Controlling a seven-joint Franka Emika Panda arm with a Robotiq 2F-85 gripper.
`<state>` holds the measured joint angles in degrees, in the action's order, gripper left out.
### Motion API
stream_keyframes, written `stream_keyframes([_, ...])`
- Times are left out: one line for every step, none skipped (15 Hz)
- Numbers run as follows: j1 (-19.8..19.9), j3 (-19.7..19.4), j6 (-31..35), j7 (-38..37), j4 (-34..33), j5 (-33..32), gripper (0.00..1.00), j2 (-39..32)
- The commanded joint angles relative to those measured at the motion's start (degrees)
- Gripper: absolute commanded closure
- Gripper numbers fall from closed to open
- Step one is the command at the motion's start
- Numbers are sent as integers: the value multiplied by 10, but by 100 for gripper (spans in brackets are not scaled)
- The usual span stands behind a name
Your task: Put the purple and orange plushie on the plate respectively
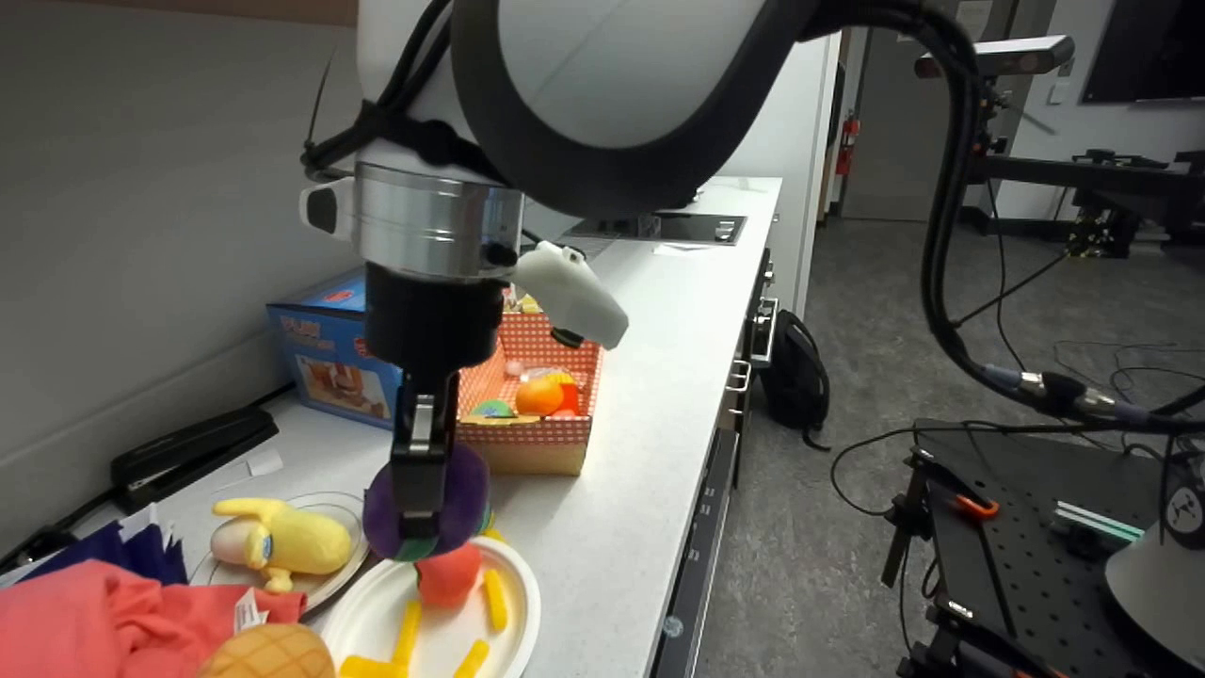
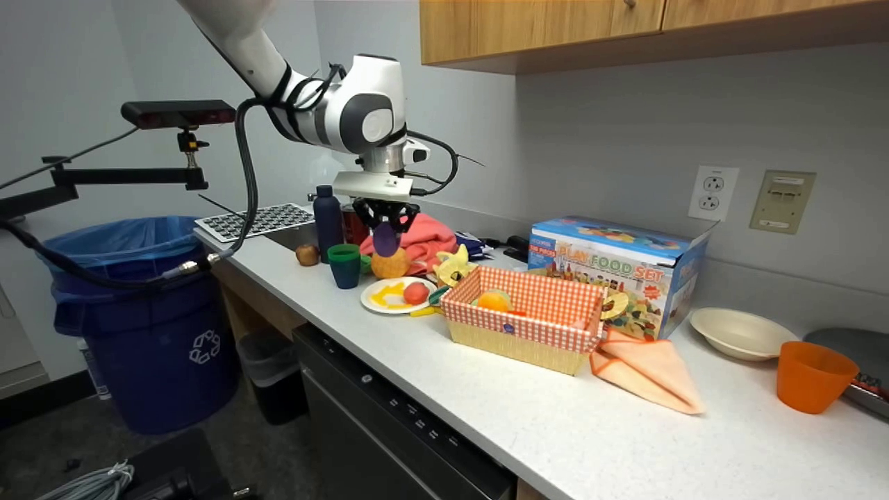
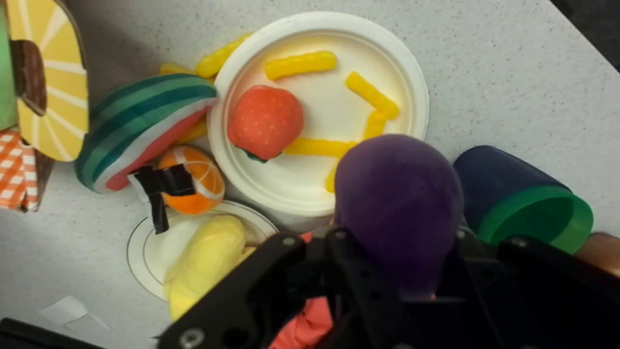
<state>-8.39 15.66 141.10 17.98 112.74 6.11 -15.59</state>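
Note:
A dark purple plushie [image 3: 397,194] is held between the fingers of my gripper [image 3: 399,237]. It shows in both exterior views [image 1: 468,494] [image 2: 386,241], above the counter near the white plate. My gripper [image 1: 419,513] is shut on it. The white plate [image 3: 315,22] bears a red strawberry plushie [image 3: 266,121] and several yellow fries [image 3: 300,65]. In the wrist view the purple plushie covers part of the plate's edge. An orange plushie with a slice pattern [image 3: 206,177] lies beside the plate, partly covered by black tape. Another orange [image 2: 494,300] sits in the basket.
A second plate [image 3: 140,252] holds a yellow banana plushie [image 3: 208,257]. A watermelon plushie [image 3: 140,126], a green-rimmed cup [image 2: 345,267], a checkered basket [image 2: 514,347], a pineapple plushie [image 1: 268,654] and a coral cloth [image 1: 104,621] stand close around. A blue box [image 1: 329,339] is near the wall.

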Motion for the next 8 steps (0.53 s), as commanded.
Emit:
stream_keyframes([3, 5, -4, 27, -16, 17, 46, -16])
stream_keyframes([3, 5, -4, 29, -15, 14, 41, -17])
stream_keyframes([3, 4, -6, 32, -14, 10, 32, -15])
stream_keyframes([4, 3, -8, 34, -13, 5, 25, -14])
stream_keyframes([4, 1, -10, 38, -12, 1, 18, -10])
stream_keyframes([5, -1, -11, 40, -11, -2, 9, -7])
stream_keyframes([7, -2, -16, 46, -12, -1, 2, -4])
stream_keyframes([8, -4, -20, 49, -13, -2, 0, -1])
